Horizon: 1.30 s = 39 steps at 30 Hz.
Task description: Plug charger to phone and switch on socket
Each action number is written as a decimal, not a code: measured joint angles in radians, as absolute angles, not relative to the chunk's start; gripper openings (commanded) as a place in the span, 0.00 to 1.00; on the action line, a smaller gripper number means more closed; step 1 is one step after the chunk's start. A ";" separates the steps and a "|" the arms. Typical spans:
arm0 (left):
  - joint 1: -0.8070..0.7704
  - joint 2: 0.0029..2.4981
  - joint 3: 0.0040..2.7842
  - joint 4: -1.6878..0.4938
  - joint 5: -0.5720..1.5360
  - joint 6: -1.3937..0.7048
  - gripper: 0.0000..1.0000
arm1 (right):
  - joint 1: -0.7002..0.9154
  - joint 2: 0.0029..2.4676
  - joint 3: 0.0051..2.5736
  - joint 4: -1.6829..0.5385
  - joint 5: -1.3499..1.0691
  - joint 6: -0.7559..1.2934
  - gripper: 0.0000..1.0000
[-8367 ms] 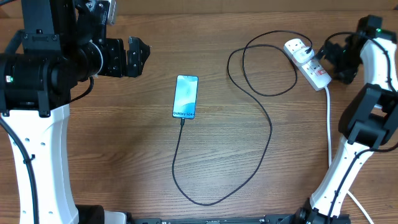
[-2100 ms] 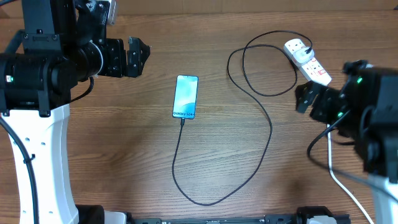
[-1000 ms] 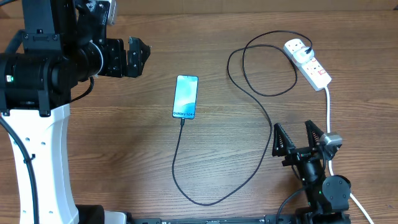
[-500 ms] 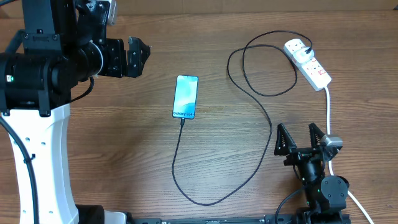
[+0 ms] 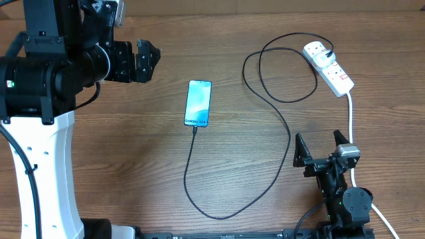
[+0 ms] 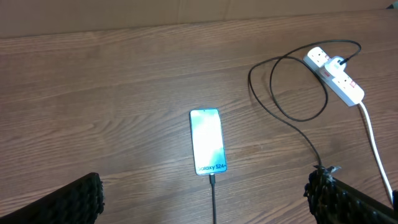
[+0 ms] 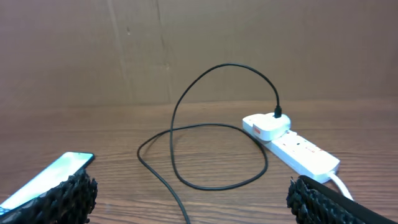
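Observation:
The phone (image 5: 198, 102) lies flat mid-table with its light-blue screen up; it also shows in the left wrist view (image 6: 207, 141) and at the left edge of the right wrist view (image 7: 50, 177). The black charger cable (image 5: 287, 136) runs from the phone's near end, loops across the table and ends in a white plug (image 5: 319, 54) seated in the socket strip (image 5: 336, 76). The strip shows in the right wrist view (image 7: 300, 154) too. My left gripper (image 5: 147, 61) is open, high at the far left. My right gripper (image 5: 322, 150) is open and empty, low at the near right.
The strip's thick white cord (image 5: 350, 126) runs down the right side, close beside my right gripper. A brown cardboard wall (image 7: 186, 50) stands behind the table. The cable loop (image 5: 279, 66) lies left of the strip.
My right arm has drawn back from the socket strip to the near right of the table and settled there. The left arm, phone and cable have not moved.

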<state>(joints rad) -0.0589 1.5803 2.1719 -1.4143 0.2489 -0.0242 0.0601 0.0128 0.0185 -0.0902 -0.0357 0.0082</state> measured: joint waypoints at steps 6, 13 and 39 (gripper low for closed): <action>-0.059 1.580 2.172 -1.414 0.249 -0.024 1.00 | 0.060 0.013 0.019 -0.090 -0.036 -0.012 1.00; -0.059 1.580 2.172 -1.414 0.249 -0.024 1.00 | 0.060 0.013 0.019 -0.089 -0.036 -0.020 1.00; -0.059 1.580 2.172 -1.489 0.188 -0.024 1.00 | 0.060 0.013 0.019 -0.090 -0.036 -0.023 1.00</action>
<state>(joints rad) -0.0589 1.5803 2.1719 -1.4895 0.1879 -0.0242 0.0605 0.0128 0.0185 -0.0902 -0.0360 -0.0231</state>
